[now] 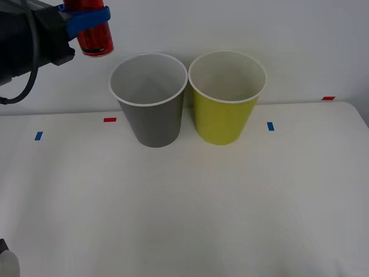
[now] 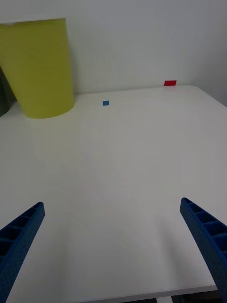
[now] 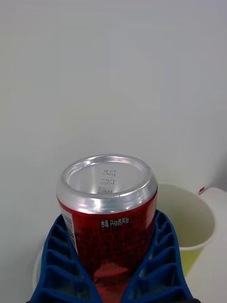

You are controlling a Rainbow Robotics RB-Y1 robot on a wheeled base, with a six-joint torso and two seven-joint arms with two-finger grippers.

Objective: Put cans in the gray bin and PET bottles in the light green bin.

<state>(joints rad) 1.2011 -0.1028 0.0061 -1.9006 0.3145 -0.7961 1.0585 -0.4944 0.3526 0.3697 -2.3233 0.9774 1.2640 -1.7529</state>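
**Red can held up high by the gray bin**

The left tool [image 1: 86, 20] is clamping its blue fingers [image 3: 59, 255] on the red can [image 1: 95, 36]. It is holding the can up in the air, at about 10 o'clock from the gray bin [image 1: 151, 109], just outside its white rim. The can's silver end [image 3: 106, 177] is showing stamped numbers that are hard to make out. Small white letters on the red side are too tiny to read.

The gray bin and the light green bin [image 1: 225, 109] are standing upright on the white desk [image 1: 190, 208], side by side and almost touching. The light green bin is at 3 o'clock from the gray one.

The right tool [image 2: 113, 246] is hanging over the bare desk with its fingers wide apart, holding nothing. The light green bin is sitting far off at 11 o'clock from it.
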